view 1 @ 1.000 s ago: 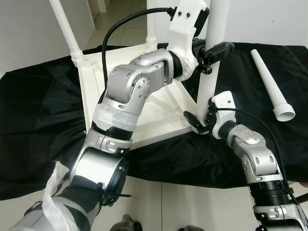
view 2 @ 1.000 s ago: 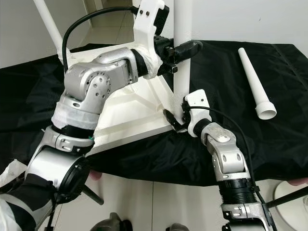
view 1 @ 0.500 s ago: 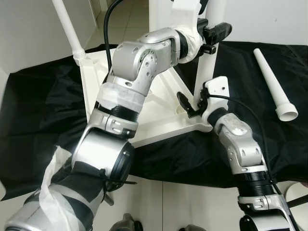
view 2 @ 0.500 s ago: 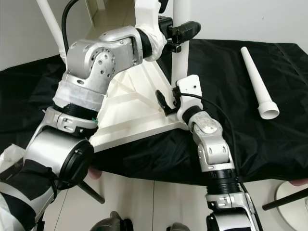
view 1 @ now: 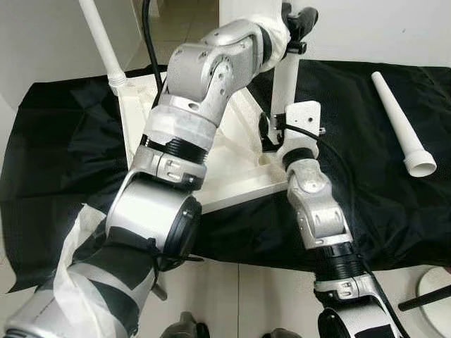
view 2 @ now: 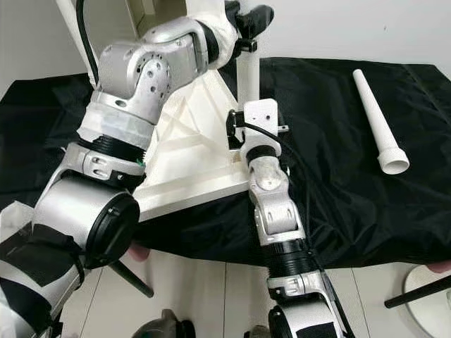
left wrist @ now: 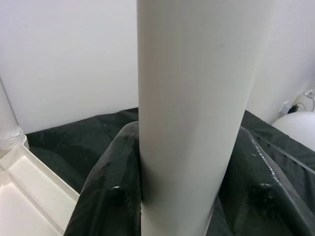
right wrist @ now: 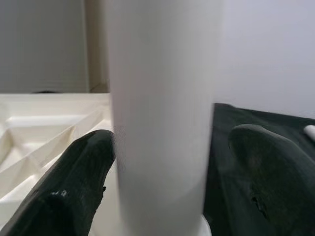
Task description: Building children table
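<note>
We see a black cloth (view 1: 63,141) spread over a table on a pale tiled floor (view 1: 232,296), with white walls (view 1: 42,42) behind. On the cloth lies the white tabletop (view 1: 232,162), upside down, its ribbed underside facing up. A table leg (view 1: 285,77) stands upright at its near corner, toward 12 o'clock from us. Our left gripper (view 1: 296,21) is clamped around this leg high up. Our right gripper (view 1: 271,134) straddles the leg's base, its fingers (right wrist: 74,191) spread with a gap on one side. A loose leg (view 1: 402,123) lies on the cloth at 2 o'clock. Another fitted leg (view 1: 102,42) rises at 11 o'clock.
</note>
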Robot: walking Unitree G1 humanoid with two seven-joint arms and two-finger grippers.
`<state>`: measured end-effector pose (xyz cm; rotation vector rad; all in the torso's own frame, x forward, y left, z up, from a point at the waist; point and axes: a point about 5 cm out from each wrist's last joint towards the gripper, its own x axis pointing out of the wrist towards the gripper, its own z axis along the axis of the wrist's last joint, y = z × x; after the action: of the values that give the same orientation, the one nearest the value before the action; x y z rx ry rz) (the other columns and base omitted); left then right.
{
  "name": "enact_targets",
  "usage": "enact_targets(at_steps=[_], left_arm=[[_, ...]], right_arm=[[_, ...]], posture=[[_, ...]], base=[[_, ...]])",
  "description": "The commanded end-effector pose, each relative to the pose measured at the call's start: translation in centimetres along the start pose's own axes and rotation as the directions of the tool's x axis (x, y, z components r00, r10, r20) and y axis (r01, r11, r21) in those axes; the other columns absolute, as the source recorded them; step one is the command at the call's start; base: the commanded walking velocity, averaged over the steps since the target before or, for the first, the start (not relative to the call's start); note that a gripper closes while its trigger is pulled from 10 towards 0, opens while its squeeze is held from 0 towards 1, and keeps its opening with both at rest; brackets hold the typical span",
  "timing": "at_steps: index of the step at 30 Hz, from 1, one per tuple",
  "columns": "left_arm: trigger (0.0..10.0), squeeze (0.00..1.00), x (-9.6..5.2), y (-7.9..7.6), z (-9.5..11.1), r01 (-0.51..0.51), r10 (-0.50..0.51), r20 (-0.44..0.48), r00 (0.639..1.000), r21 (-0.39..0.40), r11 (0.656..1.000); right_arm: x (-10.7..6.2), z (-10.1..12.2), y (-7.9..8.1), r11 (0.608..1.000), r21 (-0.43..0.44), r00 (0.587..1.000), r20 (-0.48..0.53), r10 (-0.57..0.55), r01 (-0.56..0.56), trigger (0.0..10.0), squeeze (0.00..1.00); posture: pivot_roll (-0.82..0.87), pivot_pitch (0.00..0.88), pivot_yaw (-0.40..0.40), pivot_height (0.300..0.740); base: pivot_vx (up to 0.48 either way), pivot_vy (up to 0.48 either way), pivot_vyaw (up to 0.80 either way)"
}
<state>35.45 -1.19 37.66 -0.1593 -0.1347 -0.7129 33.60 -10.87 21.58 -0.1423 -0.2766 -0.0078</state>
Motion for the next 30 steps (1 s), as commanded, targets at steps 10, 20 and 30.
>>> enact_targets(at_steps=[10, 20, 30], left_arm=[[10.0, 0.00, 0.2, -0.5, 0.6, -0.030, 0.030, 0.022, 0.999, -0.023, 0.999], [10.0, 0.00, 0.3, -1.2, 0.6, -0.006, 0.006, 0.019, 1.000, -0.024, 1.000], [10.0, 0.00, 0.3, -1.4, 0.7, 0.000, 0.000, 0.024, 1.000, -0.014, 1.000]], right_arm=[[0.7, 0.2, -0.1, 0.998, -0.001, 0.998, 0.027, -0.055, 0.055, 10.0, 0.00], [2.2, 0.6, 0.3, 0.998, -0.002, 0.997, 0.042, -0.068, 0.069, 10.0, 0.00], [2.5, 0.1, 0.6, 0.998, 0.005, 0.998, 0.016, -0.067, 0.067, 6.2, 0.00]], posture=[[-0.05, 0.000, 0.078, 0.740], [-0.04, 0.000, 0.075, 0.740], [-0.03, 0.000, 0.073, 0.740]], base=[[0.000, 0.000, 0.00], [0.000, 0.000, 0.00], [0.000, 0.000, 0.00]])
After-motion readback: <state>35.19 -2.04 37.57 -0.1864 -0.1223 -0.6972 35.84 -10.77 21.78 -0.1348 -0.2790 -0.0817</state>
